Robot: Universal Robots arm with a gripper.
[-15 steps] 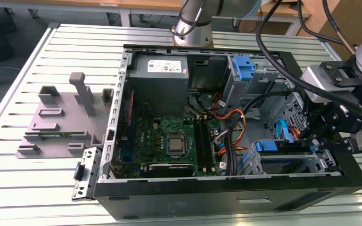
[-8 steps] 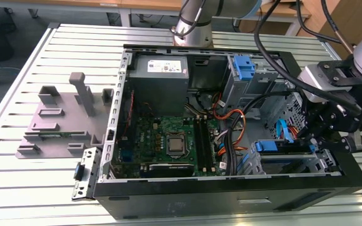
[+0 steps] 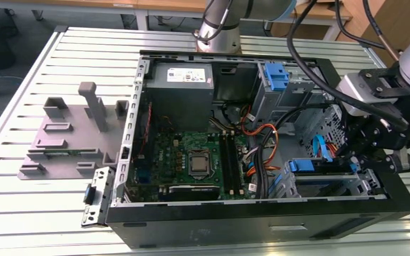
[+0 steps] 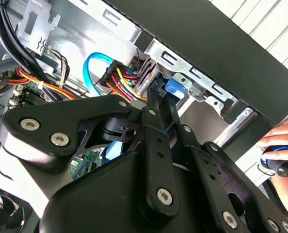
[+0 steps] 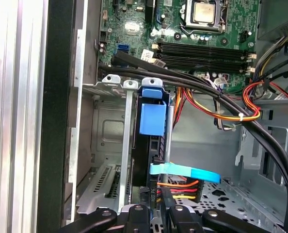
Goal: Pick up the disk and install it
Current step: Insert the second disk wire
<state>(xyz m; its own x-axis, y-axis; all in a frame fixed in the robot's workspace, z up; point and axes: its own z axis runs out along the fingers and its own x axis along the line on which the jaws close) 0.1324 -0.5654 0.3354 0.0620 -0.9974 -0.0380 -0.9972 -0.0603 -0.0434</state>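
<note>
A ribbed aluminium table (image 3: 34, 69) carries an open black computer case (image 3: 262, 224), its green motherboard (image 3: 190, 160) exposed amid orange and black cables, with a grey moulded fixture (image 3: 66, 136) just beside the case on the exterior view's left. At the case's drive cage, the disk (image 5: 151, 121) stands on edge in its glossy blue plastic carrier. The black gripper (image 5: 156, 204) sits pressed against its end, fingers drawn close together on it, a blue flat cable (image 5: 187, 172) crossing just beside.
</note>
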